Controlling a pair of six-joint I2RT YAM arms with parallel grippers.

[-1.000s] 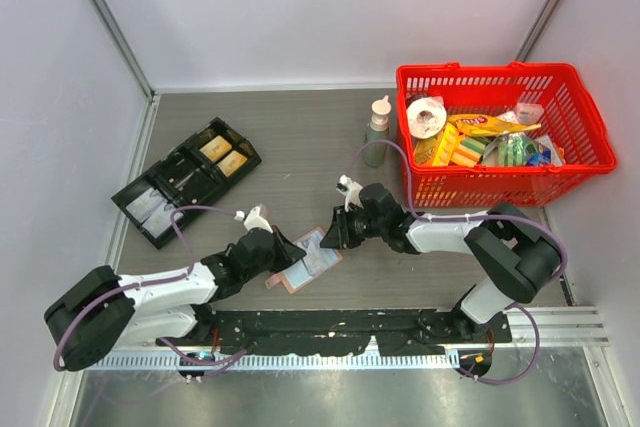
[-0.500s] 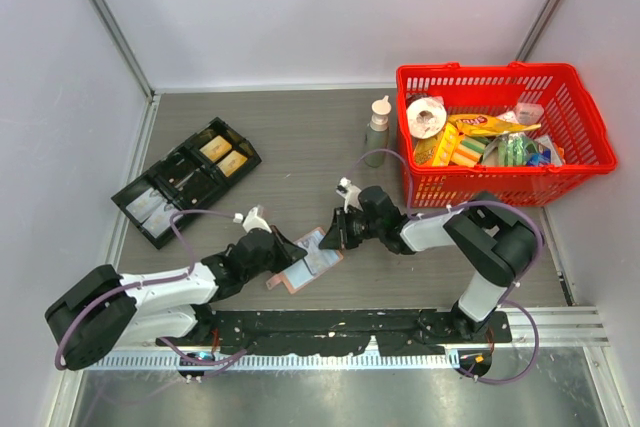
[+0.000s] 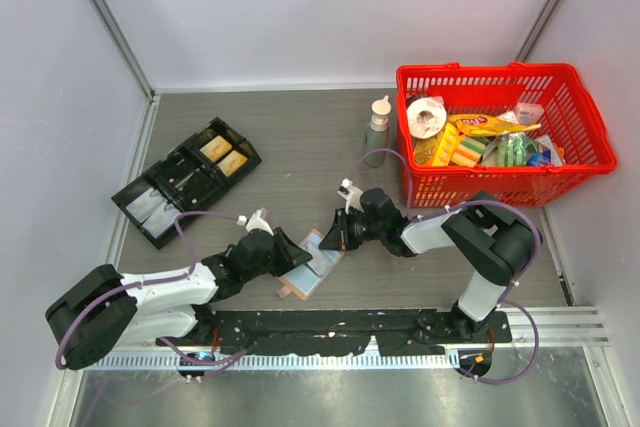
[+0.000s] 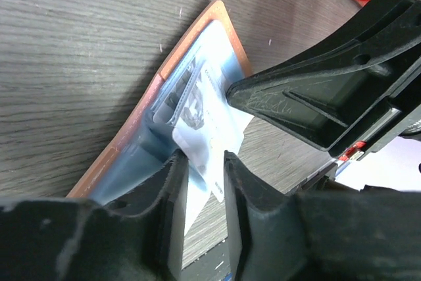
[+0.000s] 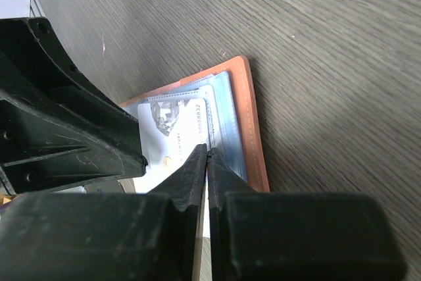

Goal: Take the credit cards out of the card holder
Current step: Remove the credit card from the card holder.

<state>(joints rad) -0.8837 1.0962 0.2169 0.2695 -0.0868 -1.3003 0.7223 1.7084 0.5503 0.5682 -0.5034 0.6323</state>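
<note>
The tan-pink card holder [image 3: 308, 272] lies open on the table between both grippers, its pale blue lining up. It also shows in the left wrist view [image 4: 197, 37] and the right wrist view [image 5: 253, 123]. A white credit card [image 4: 210, 116] with dark printed marks sticks partly out of its pocket, and also shows in the right wrist view [image 5: 172, 133]. My left gripper [image 4: 200, 159] is slightly open, and the card's corner lies between its fingers. My right gripper [image 5: 207, 151] is shut, with its tips on the card's edge at the lining. I cannot tell whether it pinches anything.
A black compartment tray [image 3: 185, 179] lies at the far left. A red basket [image 3: 480, 187] full of groceries stands at the back right, with a small bottle [image 3: 377, 132] beside it. The arms' base rail runs along the near edge.
The card holder has shifted slightly to the right and turned a little. My right gripper has moved closer onto it. My left gripper stays at its near-left side.
</note>
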